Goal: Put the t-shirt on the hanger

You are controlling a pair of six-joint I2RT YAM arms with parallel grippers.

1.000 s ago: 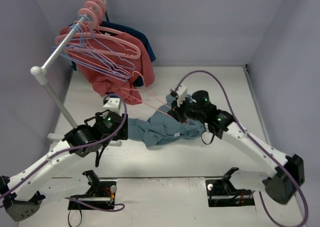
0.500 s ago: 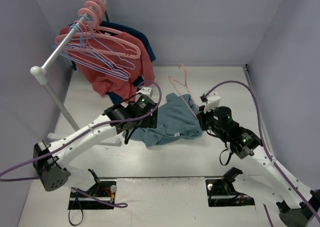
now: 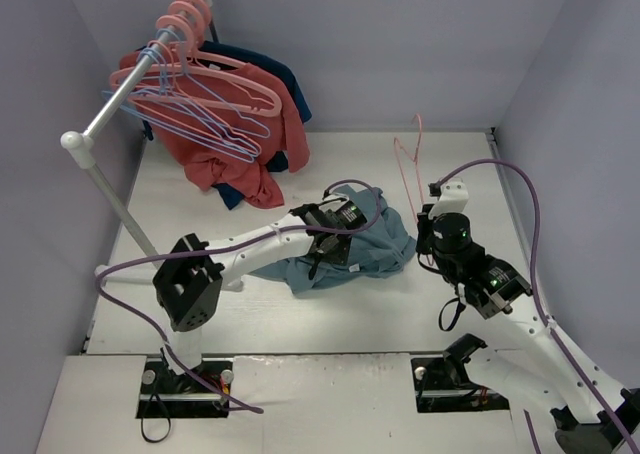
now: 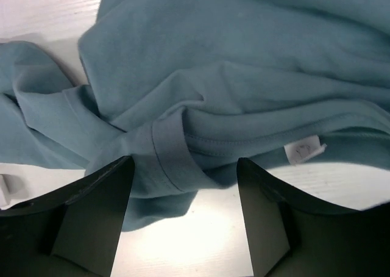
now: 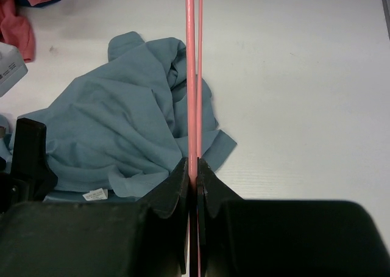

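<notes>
Teal cotton, soft and limp: from above, you are seeing the t-shirt (image 3: pixel 385 244) lying crumpled mid-table (image 3: pixel 300 319). The left gripper (image 3: pixel 332 248) is hovering right over it, and the right gripper (image 3: pixel 428 223) is holding the hanger (image 3: pixel 406 159) upright just beside it.

At the left wrist, the jaws are standing wide and holding nothing, straddling a stitched band (image 4: pixel 170 152) near the label (image 4: pixel 304 150). That doubled edge is probably offering your firmest pinch, since single-layer cloth will likely be sagging and slipping.

At the right wrist, the jaws are clamping fully shut on the hanger's thin wire, which looks light, springy and likely to swivel.
</notes>
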